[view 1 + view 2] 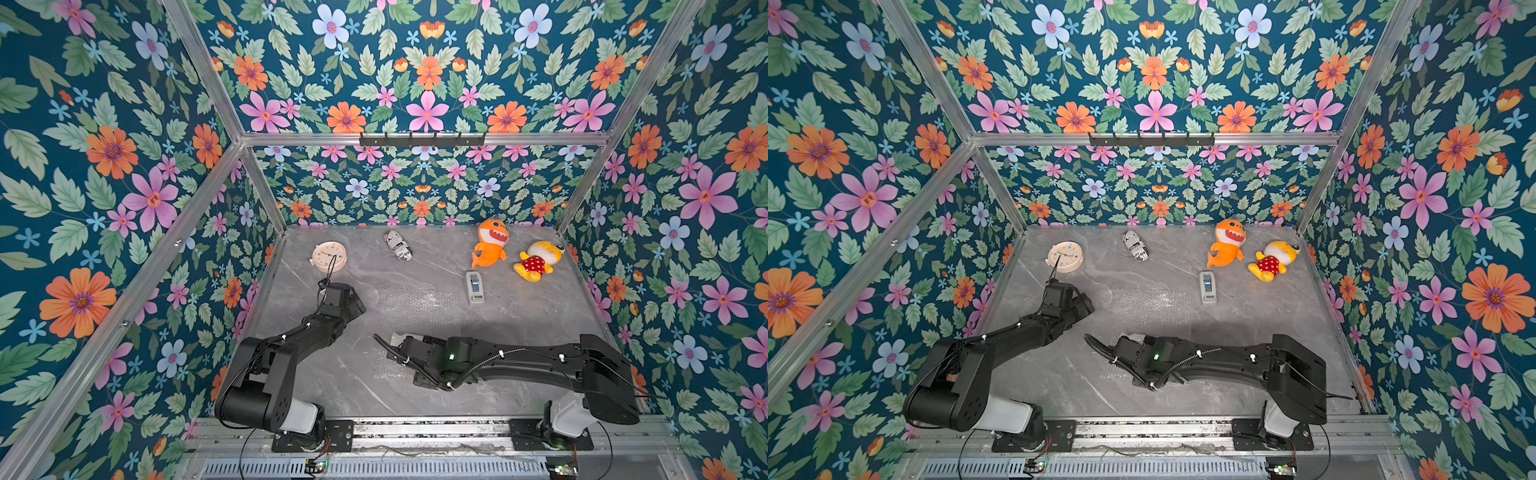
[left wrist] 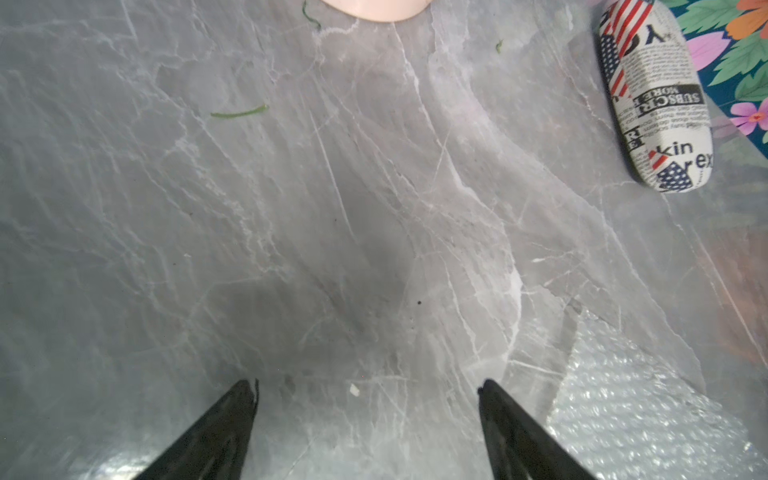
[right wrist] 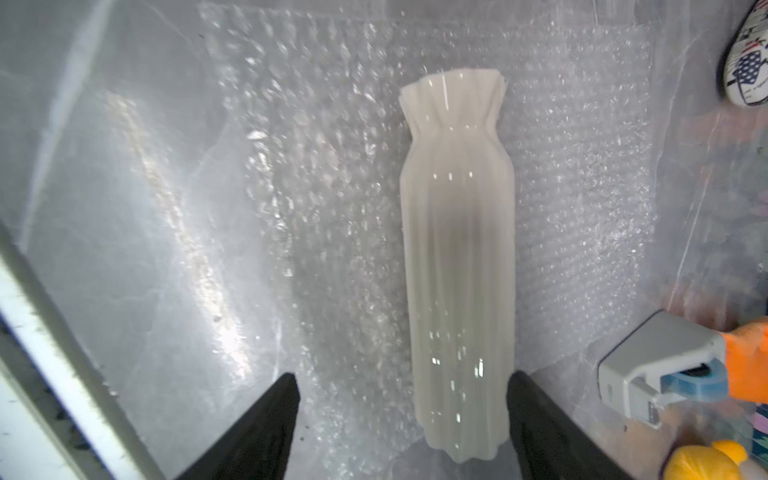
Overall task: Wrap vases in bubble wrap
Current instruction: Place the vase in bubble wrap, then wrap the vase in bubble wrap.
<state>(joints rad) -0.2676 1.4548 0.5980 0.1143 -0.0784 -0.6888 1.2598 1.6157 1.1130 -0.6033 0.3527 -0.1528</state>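
Lying unwrapped on a clear bubble-wrap sheet (image 3: 311,166), the ribbed cream-white vase (image 3: 457,249) awaits rolling; right gripper (image 3: 403,375) and left gripper (image 2: 366,382) both have fingers apart, empty.

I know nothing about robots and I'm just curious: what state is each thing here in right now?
vase: lying on its side on the bubble wrap, unwrapped.
bubble wrap: spread flat under the vase.
left pincer: open, empty.
right pincer: open, above the vase.
clock: lying face up.
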